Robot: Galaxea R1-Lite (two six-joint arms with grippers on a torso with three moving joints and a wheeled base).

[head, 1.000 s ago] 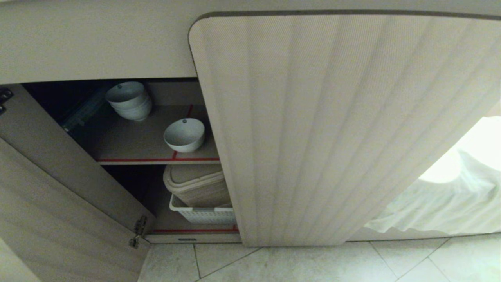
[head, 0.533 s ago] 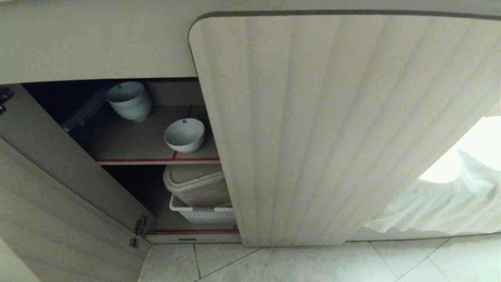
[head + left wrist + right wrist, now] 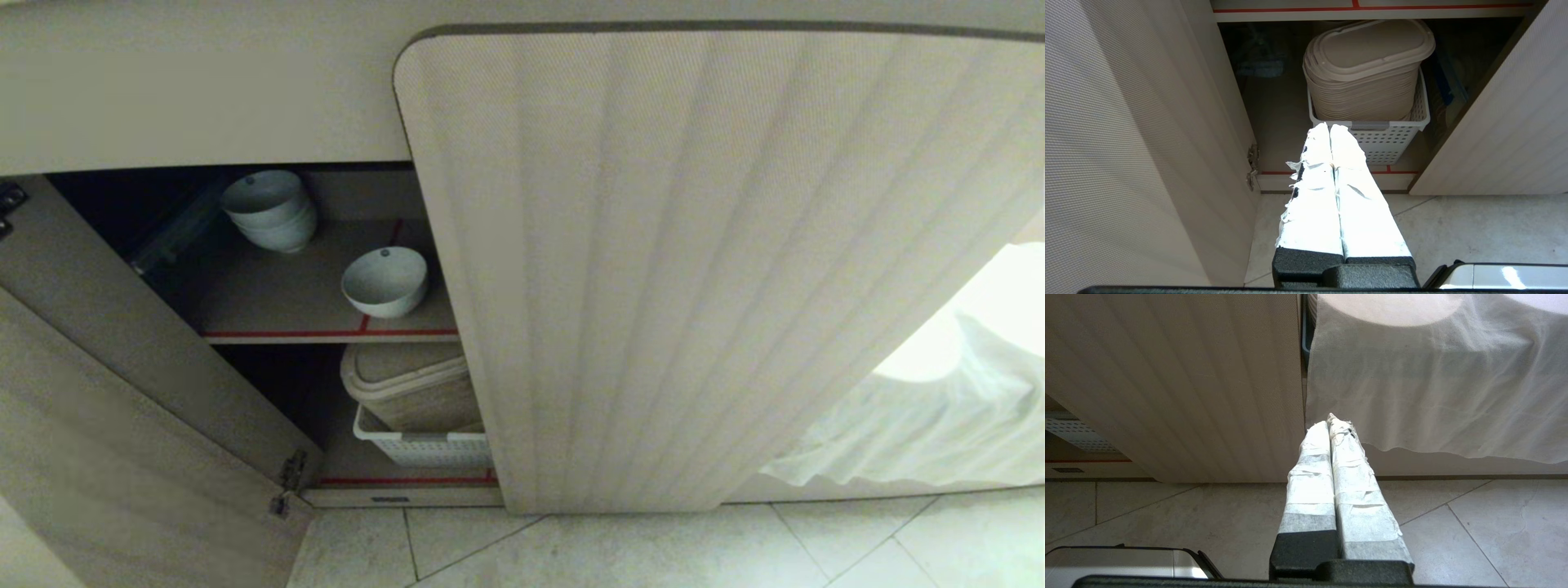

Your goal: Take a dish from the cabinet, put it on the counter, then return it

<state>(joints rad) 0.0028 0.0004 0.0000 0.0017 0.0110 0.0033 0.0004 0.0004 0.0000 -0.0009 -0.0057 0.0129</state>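
Observation:
The dish [image 3: 384, 282], a small white bowl with a grey dot inside its rim, stands alone near the front of the red-taped shelf [image 3: 326, 333] in the open cabinet [image 3: 702, 269]. Neither arm shows in the head view. In the left wrist view my left gripper [image 3: 1329, 127] is shut and empty, hanging low over the floor in front of the cabinet's lower compartment. In the right wrist view my right gripper [image 3: 1329, 419] is shut and empty, facing the fluted door [image 3: 1180, 384]. The counter's top is out of view.
A stack of white bowls [image 3: 271, 209] sits at the back of the shelf. Below it a stack of beige trays stands in a white perforated basket [image 3: 424, 447]. The left door [image 3: 122, 425] hangs open. White cloth [image 3: 914, 425] drapes on the right. Tiled floor [image 3: 653, 551] lies below.

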